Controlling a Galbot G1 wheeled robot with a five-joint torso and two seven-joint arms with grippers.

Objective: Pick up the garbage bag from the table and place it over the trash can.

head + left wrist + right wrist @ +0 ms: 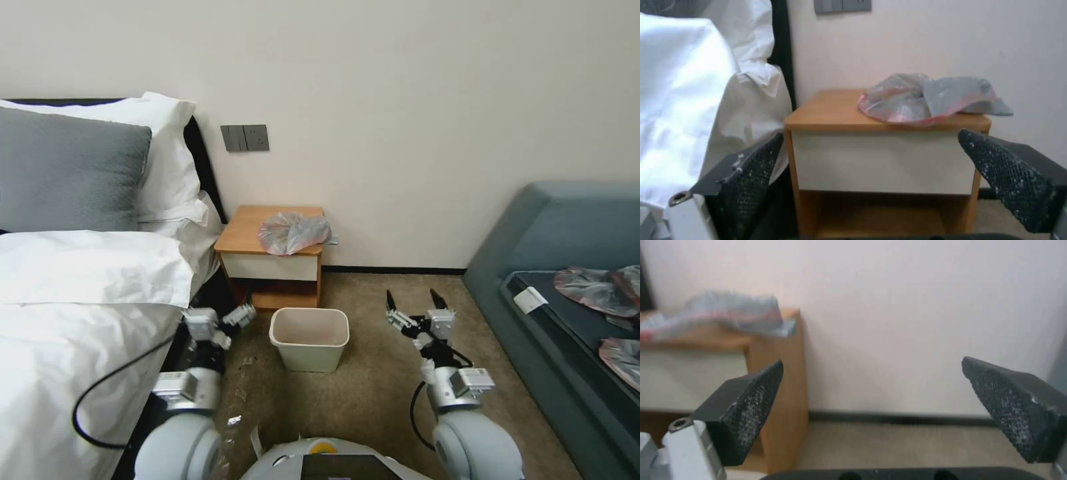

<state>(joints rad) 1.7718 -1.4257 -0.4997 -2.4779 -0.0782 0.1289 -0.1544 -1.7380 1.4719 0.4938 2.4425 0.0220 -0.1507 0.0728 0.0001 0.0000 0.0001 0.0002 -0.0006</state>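
Both grippers empty, jaws spread: left gripper (pixel 230 325) low beside the bed, right gripper (pixel 419 305) over the carpet, well short of the bench (pixel 248 230). Garbage bag (pixel 293 233) lies crumpled at the bench's front right corner, overhanging slightly. Trash can (pixel 309 339) bare on the floor; pick and placement both judged outstanding.

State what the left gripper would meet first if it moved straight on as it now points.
Probably the white drawer front of the orange-brown wooden nightstand; the open left gripper faces it squarely, though depth is unclear.
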